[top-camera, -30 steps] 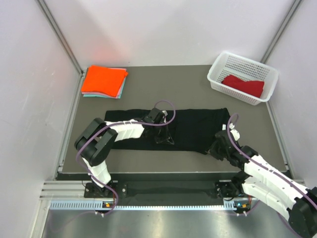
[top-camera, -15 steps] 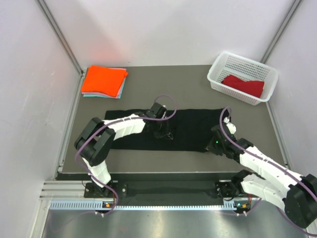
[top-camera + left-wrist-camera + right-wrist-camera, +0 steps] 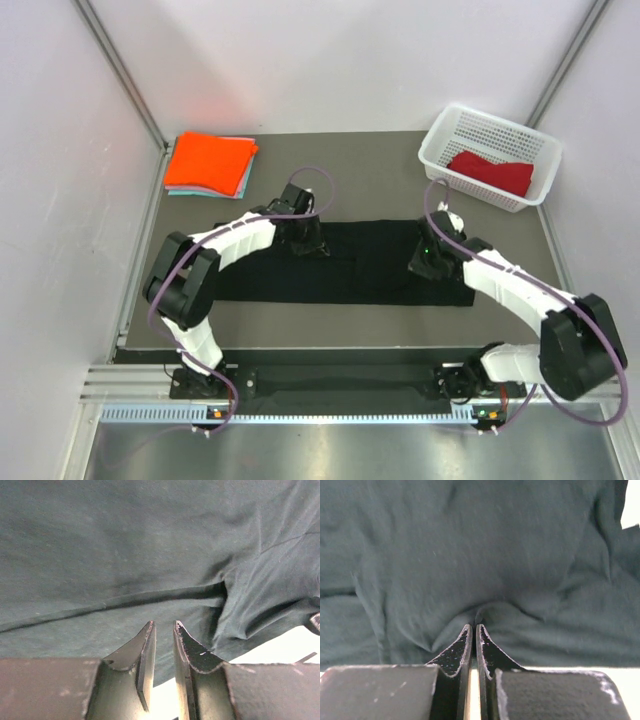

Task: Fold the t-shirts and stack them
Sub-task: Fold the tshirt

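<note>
The black t-shirt (image 3: 360, 275) lies as a long band across the middle of the table. My left gripper (image 3: 306, 240) hovers at its far edge, open by a narrow gap with nothing between its fingers; in the left wrist view (image 3: 164, 624) dark cloth (image 3: 125, 545) with a seam lies under it. My right gripper (image 3: 428, 262) sits over the shirt's right part, shut on a pucker of the black cloth (image 3: 485, 545) at its tips (image 3: 475, 626). The folded orange t-shirt (image 3: 208, 160) rests on the teal one (image 3: 243, 181) at the far left. A dark red t-shirt (image 3: 492, 171) lies in the basket.
The white mesh basket (image 3: 441, 150) stands at the far right corner. Pale walls close in the table on three sides. Bare grey tabletop (image 3: 340, 165) shows between the folded stack and the basket, and along the near edge (image 3: 330, 325).
My left gripper let go of the black shirt, opened a little and moved back and left to its far edge. My right gripper, still shut, travelled from the near right edge inward over the shirt.
</note>
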